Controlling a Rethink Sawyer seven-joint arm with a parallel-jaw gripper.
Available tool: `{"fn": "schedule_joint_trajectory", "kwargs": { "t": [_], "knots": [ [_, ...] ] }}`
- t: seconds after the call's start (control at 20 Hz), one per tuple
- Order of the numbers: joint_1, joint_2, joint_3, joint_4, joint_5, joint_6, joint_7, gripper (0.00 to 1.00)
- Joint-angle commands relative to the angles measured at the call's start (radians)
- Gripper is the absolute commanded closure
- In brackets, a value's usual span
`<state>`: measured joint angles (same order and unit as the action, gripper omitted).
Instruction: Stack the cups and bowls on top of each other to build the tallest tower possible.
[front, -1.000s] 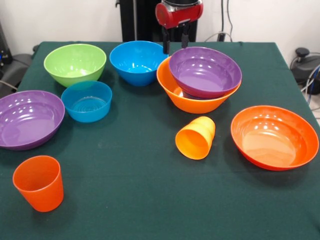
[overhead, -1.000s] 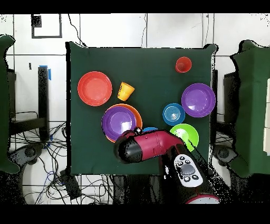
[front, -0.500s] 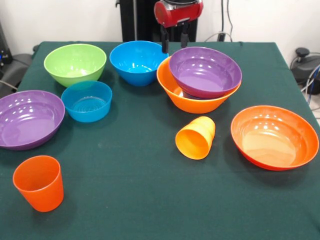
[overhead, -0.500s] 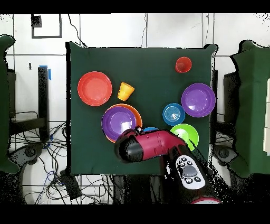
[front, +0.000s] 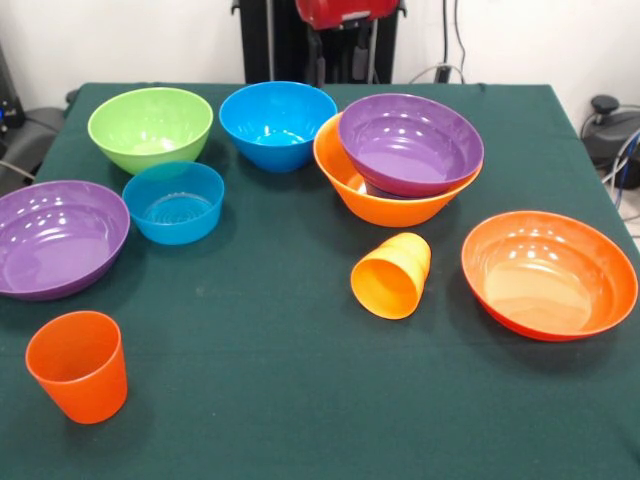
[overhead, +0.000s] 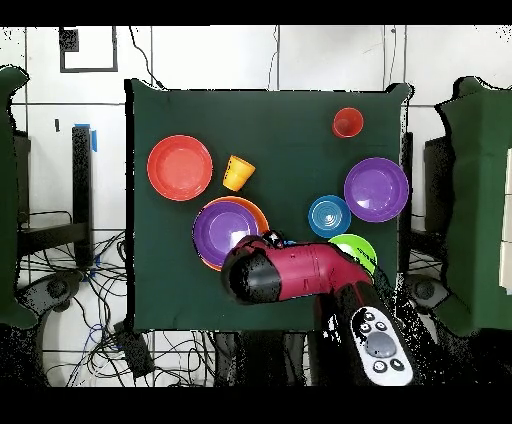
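Since a second ago the gripper (front: 337, 62) has risen toward 12 o'clock, so in the front view only its two dark fingers hang below the red head at the top edge, apart with nothing between them. Overhead, the arm (overhead: 290, 276) now covers the blue bowl and part of the green one; every cup and bowl sits where it did.

Left to right in the front view: a purple bowl (front: 55, 238) lies at 9 o'clock at the cloth's edge. A red-orange cup (front: 79, 366) stands upright at 7 o'clock, apart from it. The green bowl (front: 150, 128) is at 10 o'clock, with a small blue bowl (front: 174, 202) just in front of it. The blue bowl (front: 277, 124) sits at 12 o'clock, beside the tower. The tower (front: 395, 160), at 1 o'clock, is a big yellow-orange bowl (front: 385, 205) with a second purple bowl (front: 410, 143) resting tilted inside it. A yellow-orange cup (front: 391, 275) lies on its side near the centre, mouth toward 7 o'clock. A red-orange bowl (front: 548, 274) sits alone at 3 o'clock on the green table (front: 300, 400).
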<state>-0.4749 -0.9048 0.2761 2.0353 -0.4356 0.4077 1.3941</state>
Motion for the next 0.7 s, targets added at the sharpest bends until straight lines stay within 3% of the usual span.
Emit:
{"fn": "schedule_joint_trajectory", "kwargs": {
  "t": [0.05,0.7],
  "knots": [
    [-0.020,-0.018,0.095,-0.019,0.037,0.124,-0.009,0.00],
    [-0.060,0.083,0.084,-0.078,-0.020,0.094,-0.034,0.00]
  ]
}}
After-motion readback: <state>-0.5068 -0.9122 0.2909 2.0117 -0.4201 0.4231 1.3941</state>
